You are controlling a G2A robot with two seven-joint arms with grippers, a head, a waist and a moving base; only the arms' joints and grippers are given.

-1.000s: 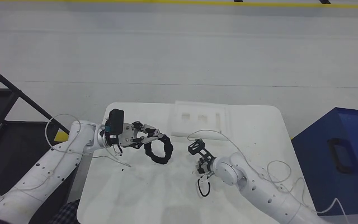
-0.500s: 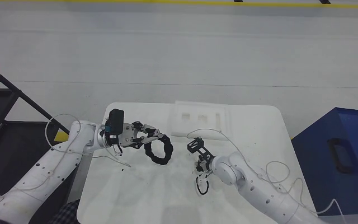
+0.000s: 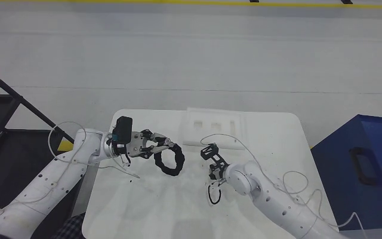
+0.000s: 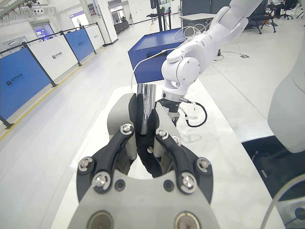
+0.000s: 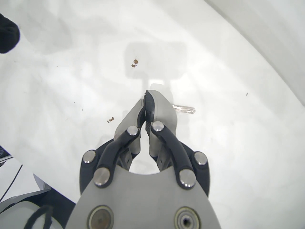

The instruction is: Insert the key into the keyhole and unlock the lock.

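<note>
My left gripper (image 4: 145, 110) is shut on the lock, a black cable loop (image 3: 169, 160) with a chrome cylinder (image 4: 147, 101) standing up between the fingers. It holds the lock above the table's left half, the cylinder end facing the right arm (image 4: 181, 72). My right gripper (image 5: 145, 98) points down at the white table (image 5: 214, 48) and is shut on the key. The key's silver blade (image 5: 184, 109) sticks out sideways past one finger. In the top view the right wrist (image 3: 236, 178) is a short way to the right of the lock.
A white foam tray (image 3: 215, 126) lies at the table's back edge. A blue bin (image 3: 352, 161) stands beside the table on the right. Small brown specks (image 5: 134, 63) mark the tabletop under the right gripper. A black wire loop (image 3: 213, 196) hangs from the right wrist.
The right arm has shifted slightly left and back, towards the lock. The left arm and the lock have not moved.
</note>
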